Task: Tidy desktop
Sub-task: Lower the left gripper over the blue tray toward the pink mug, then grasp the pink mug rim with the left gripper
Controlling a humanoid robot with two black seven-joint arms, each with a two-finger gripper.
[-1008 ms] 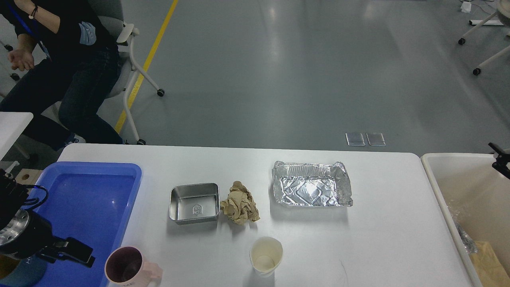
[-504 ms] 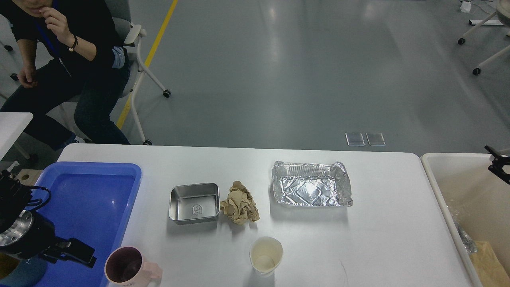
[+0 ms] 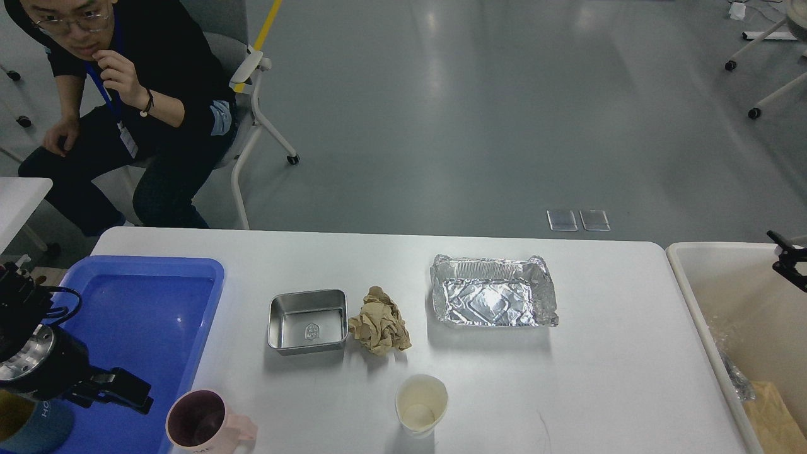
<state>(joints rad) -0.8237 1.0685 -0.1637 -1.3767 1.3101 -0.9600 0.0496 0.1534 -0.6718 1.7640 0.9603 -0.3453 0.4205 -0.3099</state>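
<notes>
Left gripper hangs over the blue tray near the pink mug; its fingers cannot be told apart. Right gripper sits over the cream bin; its grip state is also unclear. The desktop carries steel tin, crumpled paper, foil tray and paper cup.

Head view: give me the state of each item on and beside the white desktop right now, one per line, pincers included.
Square steel tin: upright, empty.
Crumpled brown paper: balled, touching the tin's right side.
Foil tray: upright, empty, rim crumpled.
White paper cup: upright, empty.
Pink mug: upright, beside the blue tray.
Blue plastic tray: holds a teal mug.
Cream bin: holds scraps.
Left pincer: over the blue tray, grip unclear.
Right pincer: over the bin, grip unclear.
</notes>
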